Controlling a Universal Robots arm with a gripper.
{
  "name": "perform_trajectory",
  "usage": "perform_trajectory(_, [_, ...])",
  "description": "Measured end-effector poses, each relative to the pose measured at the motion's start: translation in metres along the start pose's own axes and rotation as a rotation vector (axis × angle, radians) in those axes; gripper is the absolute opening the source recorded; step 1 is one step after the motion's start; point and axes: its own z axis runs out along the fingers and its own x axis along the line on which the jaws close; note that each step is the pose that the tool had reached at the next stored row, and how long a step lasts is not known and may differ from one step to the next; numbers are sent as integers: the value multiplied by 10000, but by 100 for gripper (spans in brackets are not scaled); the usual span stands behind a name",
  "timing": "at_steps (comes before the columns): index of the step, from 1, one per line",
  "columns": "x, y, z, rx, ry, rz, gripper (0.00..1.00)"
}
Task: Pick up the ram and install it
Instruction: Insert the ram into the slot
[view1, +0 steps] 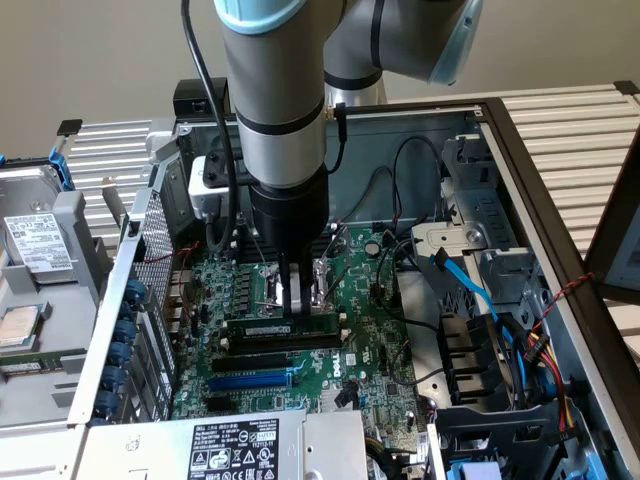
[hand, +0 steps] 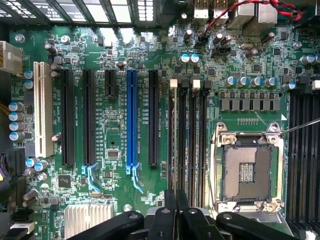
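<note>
One arm is held vertical inside an open PC case (view1: 530, 190). At the exterior view's left, a drive w/ a white label (view1: 35, 240) is laid outside the case, and blue clips (view1: 125, 330) are lined along the case wall. Toward the middle, the green mobo (view1: 370, 350) is laid flat on the case floor. The gripper (view1: 291, 311) is positioned over the memory slots, just beside the CPU socket (view1: 262, 285). Its fingers are drawn together and clamped on the upper edge of the ram (view1: 285, 326). The ram is stood on edge along a memory slot, approx. level; whether it is fully seated can't be told. In the wrist view, the fingertips (hand: 168, 214) are seen almost touching. Nearer the camera, an empty black slot (view1: 283, 343) and the blue expansion slot (view1: 250, 380) are set parallel to the ram. At the exterior view's right, a blue cable (view1: 470, 290) is draped by the drive cage (view1: 480, 375).
</note>
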Motion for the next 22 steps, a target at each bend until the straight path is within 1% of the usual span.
perform_trajectory(1, [-1,0,1,1,-22,34,12])
perform_trajectory(2, [-1,0,3,4,-31,68,12])
perform_trajectory(5, [0,0,5,7,-30,95,12])
perform_trajectory(7, [0,0,7,24,-24,94,12])
perform_trajectory(9, [0,1,9,72,4,91,12])
perform_trajectory(10, [0,1,9,83,15,90,12])
perform_trajectory(12, [0,3,9,88,29,89,12])
perform_trajectory(22, [0,15,30,89,31,88,12])
